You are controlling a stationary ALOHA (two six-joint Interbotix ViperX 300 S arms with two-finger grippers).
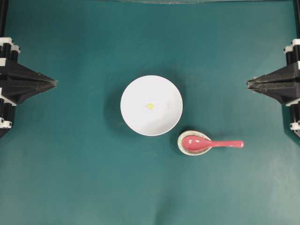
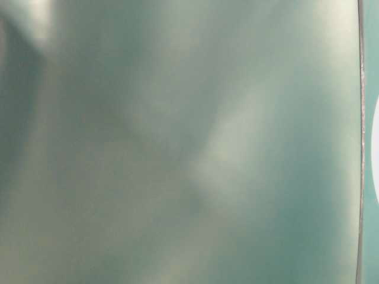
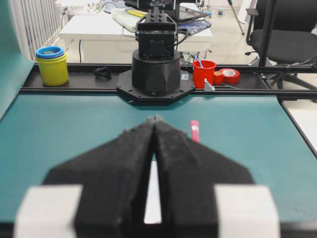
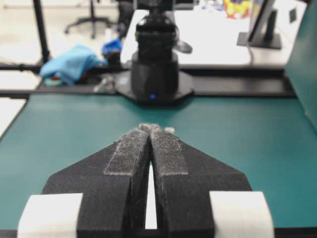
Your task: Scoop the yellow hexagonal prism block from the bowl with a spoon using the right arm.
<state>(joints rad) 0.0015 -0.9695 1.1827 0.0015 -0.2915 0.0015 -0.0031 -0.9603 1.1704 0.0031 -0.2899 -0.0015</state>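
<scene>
The white bowl [image 1: 151, 105] sits mid-table with the tiny yellow hexagonal prism block [image 1: 150, 106] inside it. The pink-red spoon [image 1: 211, 144] lies just right of and below the bowl, its scoop on a speckled spoon rest [image 1: 193, 143], its handle pointing right. My left gripper [image 1: 55, 83] is shut and empty at the left edge, far from the bowl. My right gripper [image 1: 248, 84] is shut and empty at the right edge, above and right of the spoon. The left wrist view shows the left gripper [image 3: 155, 119] with tips together and the spoon handle [image 3: 194, 131] beyond. The right wrist view shows the right gripper [image 4: 151, 127] closed.
The teal table mat [image 1: 84, 178] surrounds everything. The table-level view is a blur with a sliver of the bowl [image 2: 375, 154] at its right edge. Beyond the table stand a yellow cup [image 3: 52, 67], a red cup [image 3: 204, 73] and tape rolls [image 3: 229, 76].
</scene>
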